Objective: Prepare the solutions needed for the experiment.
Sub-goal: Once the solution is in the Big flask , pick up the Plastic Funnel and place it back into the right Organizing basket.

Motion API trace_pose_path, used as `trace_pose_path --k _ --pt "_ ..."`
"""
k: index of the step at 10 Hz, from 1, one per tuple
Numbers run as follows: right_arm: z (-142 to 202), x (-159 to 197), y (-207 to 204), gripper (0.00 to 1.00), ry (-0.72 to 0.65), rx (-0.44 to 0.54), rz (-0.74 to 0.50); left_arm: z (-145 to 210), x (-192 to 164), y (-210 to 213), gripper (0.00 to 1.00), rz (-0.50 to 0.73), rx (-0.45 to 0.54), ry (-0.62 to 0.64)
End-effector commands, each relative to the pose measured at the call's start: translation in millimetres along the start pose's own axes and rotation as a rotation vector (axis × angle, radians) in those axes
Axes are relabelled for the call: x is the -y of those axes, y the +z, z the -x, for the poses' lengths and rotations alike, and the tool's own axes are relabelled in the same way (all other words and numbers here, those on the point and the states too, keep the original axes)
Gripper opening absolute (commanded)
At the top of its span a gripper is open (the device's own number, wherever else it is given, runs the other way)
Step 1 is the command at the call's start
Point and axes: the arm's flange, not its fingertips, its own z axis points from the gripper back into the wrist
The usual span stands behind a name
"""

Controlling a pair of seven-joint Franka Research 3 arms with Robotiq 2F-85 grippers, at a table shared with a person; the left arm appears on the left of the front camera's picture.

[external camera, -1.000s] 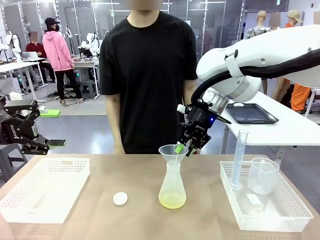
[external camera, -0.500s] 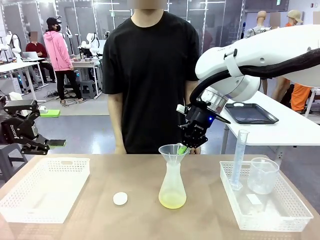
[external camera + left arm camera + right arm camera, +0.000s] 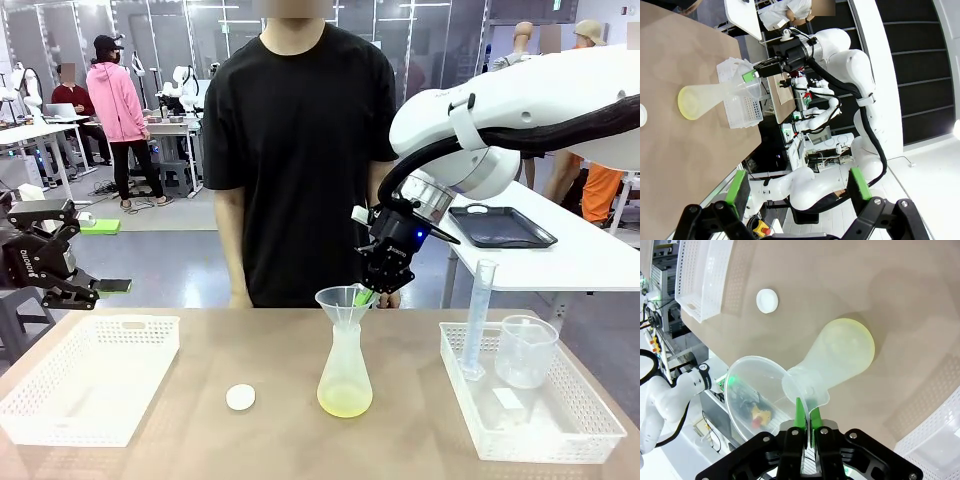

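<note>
Pale-yellow flask below end effector (right)

I am seeing pale yellow liquid, a clear flask and funnel, a white stopper, and green pads on the right gripper.

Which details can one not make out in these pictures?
- Front view: graduated cylinder markings, too small to read.
- Front view: funnel stem, blurred inside the flask neck.
- Right wrist view: pinched part of the funnel rim, covered by fingers of the right hand.
</note>
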Motion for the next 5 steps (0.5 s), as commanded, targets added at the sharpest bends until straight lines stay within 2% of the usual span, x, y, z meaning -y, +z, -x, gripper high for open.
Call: trace_pose_path --k 1,5 --pt "8 -17 10 0.00 -0.005 0.016 0.039 -1 2 -2 1.00 0.026 0.007 0.002" --pt "26 -41 32 0.00 0.050 0.078 0.102 -1 2 -2 1.00 0.026 0.007 0.002"
